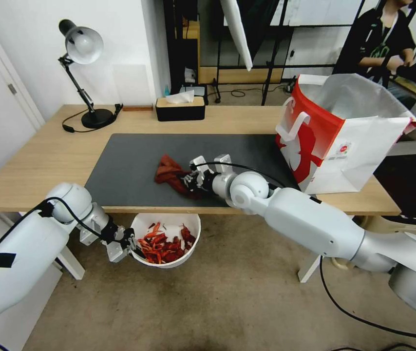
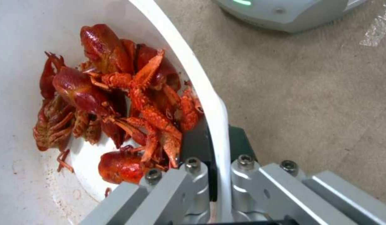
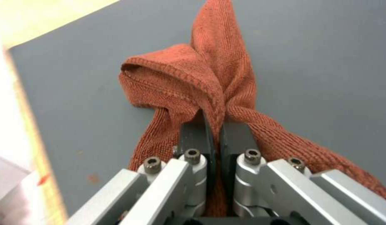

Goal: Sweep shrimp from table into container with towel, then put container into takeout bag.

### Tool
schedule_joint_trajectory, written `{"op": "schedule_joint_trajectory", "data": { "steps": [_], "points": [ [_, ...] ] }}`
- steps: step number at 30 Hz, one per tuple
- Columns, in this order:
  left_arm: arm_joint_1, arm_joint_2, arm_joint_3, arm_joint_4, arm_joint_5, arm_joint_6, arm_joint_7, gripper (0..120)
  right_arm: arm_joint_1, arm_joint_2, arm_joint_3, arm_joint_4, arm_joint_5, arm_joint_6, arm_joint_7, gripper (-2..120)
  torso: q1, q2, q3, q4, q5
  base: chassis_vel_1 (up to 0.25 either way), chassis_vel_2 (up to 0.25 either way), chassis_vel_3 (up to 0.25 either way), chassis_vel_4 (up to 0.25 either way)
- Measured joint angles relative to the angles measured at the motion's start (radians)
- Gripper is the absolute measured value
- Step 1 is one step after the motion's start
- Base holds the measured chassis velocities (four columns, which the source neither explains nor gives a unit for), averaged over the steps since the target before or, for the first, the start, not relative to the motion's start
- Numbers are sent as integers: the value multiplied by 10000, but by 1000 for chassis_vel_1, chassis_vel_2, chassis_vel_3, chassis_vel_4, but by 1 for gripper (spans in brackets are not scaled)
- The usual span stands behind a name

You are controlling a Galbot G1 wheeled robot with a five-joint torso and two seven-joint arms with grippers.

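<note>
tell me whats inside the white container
A heap of red shrimp lies in the container, held by the left gripper; the bottom beneath the heap is covered.

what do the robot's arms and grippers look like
Both arms are smooth, glossy white shells with rounded ball-like joints and thin black cables looping outside. The left arm carries black tape. The left gripper and right gripper are brushed silver metal with hex bolts and dark jaws.

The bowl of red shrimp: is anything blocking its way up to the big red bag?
Yes: the round white plastic bowl hangs below the light-wood table's front edge; the red-and-white paper bag stands on top.
</note>
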Motion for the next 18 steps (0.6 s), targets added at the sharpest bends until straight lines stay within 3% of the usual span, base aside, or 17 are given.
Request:
{"op": "schedule_joint_trajectory", "data": {
  "steps": [11, 18],
  "points": [
    [-85, -25, 0, 98, 16, 0, 0, 0, -2, -269, -417, 707, 70, -3, -281, 1, 0, 0, -1, 0, -1, 0, 0, 0, 0],
    [-262, -56, -8, 308, 16, 0, -1, 0, 306, -696, -1249, 1788, 193, -154, -1075, 1, 2, 0, -1, 1, -1, 0, 0, 0, 0]
  ]
}}
